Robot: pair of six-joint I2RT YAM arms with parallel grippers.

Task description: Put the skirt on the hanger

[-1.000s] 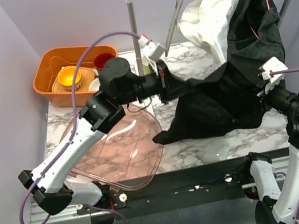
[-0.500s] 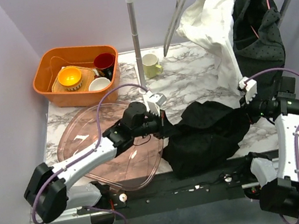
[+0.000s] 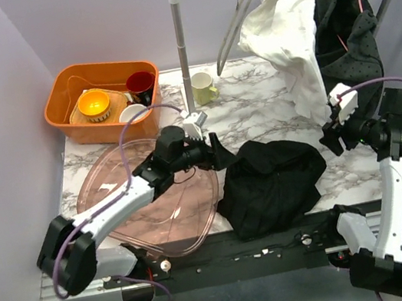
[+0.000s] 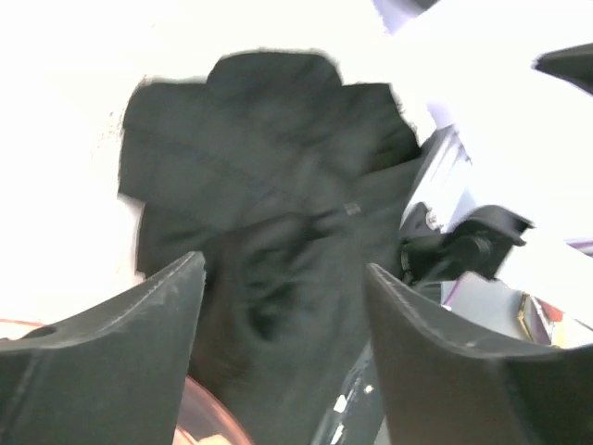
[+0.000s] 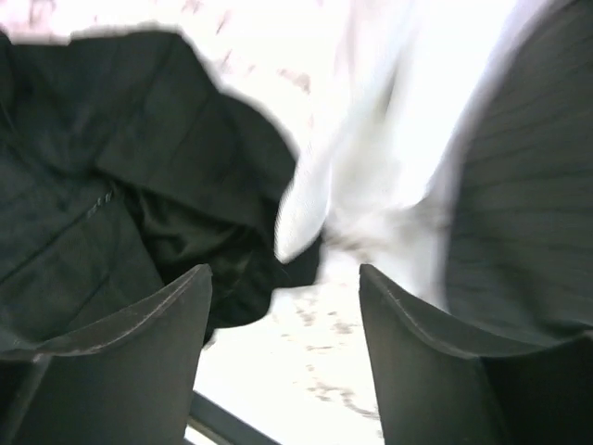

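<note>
Skirt (image 3: pixel 273 184) heaped lower centre, unheld; your left gripper (image 3: pixel 217 152) and right gripper (image 3: pixel 329 141) flank it, jaws apart, having just let go of it.

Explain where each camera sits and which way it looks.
Top: above, behind the arms, looking down on table and skirt; left gripper and right gripper show.
Left wrist: on left arm, facing the skirt past its open gripper.
Right wrist: on right arm, facing skirt and white cloth past its open gripper.
Shared: all see the skirt.
</note>
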